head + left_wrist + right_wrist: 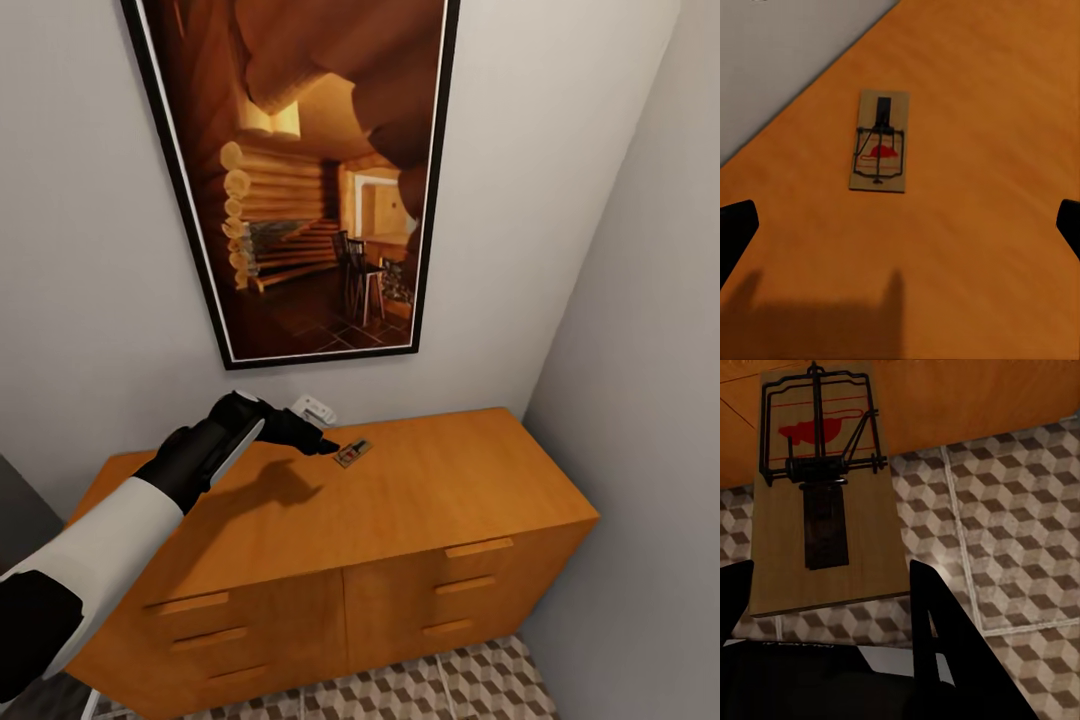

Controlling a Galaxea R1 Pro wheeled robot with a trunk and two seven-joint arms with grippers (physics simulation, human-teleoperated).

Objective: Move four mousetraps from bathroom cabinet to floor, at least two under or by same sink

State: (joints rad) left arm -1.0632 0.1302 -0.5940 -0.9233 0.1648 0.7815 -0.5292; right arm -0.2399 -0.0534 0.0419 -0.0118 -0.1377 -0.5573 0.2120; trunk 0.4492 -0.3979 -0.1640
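Head view: the step in hand is pickup of a trap from the low orange-brown wooden cabinet. The left gripper hovers over the flat top, its tip just beside a small flat tan wooden mousetrap lying at 3 o'clock from it, apparently not touching. A white part of the same arm sits at 12 o'clock from the gripper, below a black-framed picture of a log interior. The cube-patterned tiled bathroom floor shows at 6 o'clock.

Left wrist view: the mousetrap lies flat on the cabinet top, ahead of the gripper. The black fingertips stand wide apart and hold nothing. The next move likely calls for advancing until the board sits between the fingers, then closing.

Right wrist view: the right gripper holds a second mousetrap, fingers clamped on the board's near end. The cabinet front and floor lie beyond.
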